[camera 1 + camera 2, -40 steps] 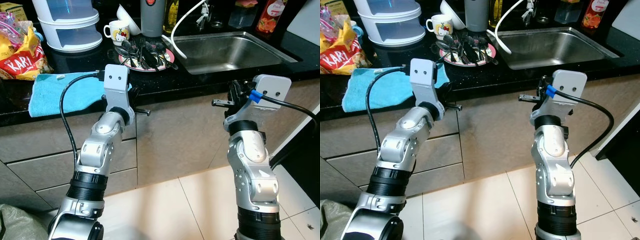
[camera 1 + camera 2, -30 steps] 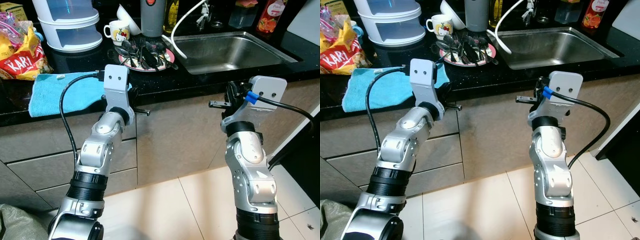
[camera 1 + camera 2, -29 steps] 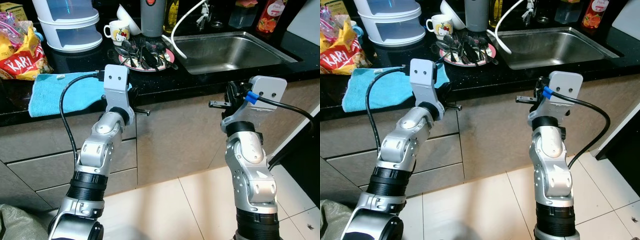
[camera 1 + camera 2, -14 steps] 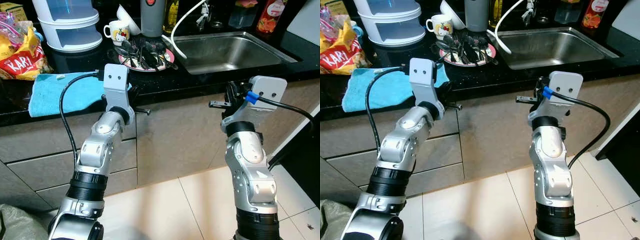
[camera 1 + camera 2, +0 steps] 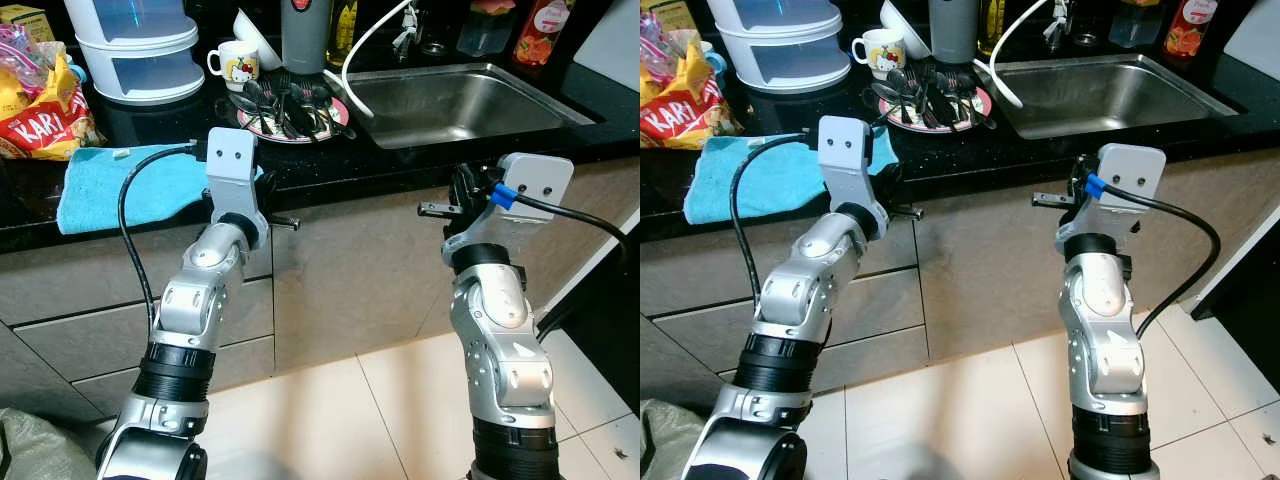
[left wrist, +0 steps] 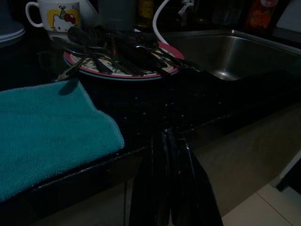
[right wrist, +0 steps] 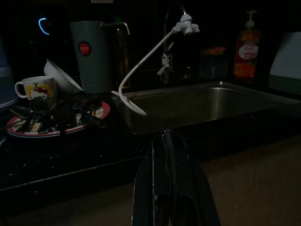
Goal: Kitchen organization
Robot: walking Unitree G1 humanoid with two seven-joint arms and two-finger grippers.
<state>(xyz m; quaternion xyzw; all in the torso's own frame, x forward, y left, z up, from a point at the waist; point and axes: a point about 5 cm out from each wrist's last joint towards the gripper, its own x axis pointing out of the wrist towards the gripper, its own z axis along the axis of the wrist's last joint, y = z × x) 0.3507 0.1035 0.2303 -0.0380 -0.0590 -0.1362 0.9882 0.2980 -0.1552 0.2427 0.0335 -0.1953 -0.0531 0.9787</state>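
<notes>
On the black counter (image 5: 400, 160), between the white Hello Kitty mug (image 5: 234, 63) and the steel sink (image 5: 460, 100), a red-rimmed plate (image 5: 292, 112) carries a heap of dark spoons and forks (image 5: 288, 98), which looks the likeliest thing to sort. The left gripper (image 6: 170, 141) hangs just off the counter's front edge with its fingers pressed together and empty, beside the teal cloth (image 5: 130, 182); the right gripper (image 7: 165, 141) waits in front of the sink, fingers likewise closed on nothing. To do the reach well, the left arm should rise above the counter edge first, spread its fingers, then come down on a single handle at the pile's near side, since the utensils overlap and could drag one another off the plate.
</notes>
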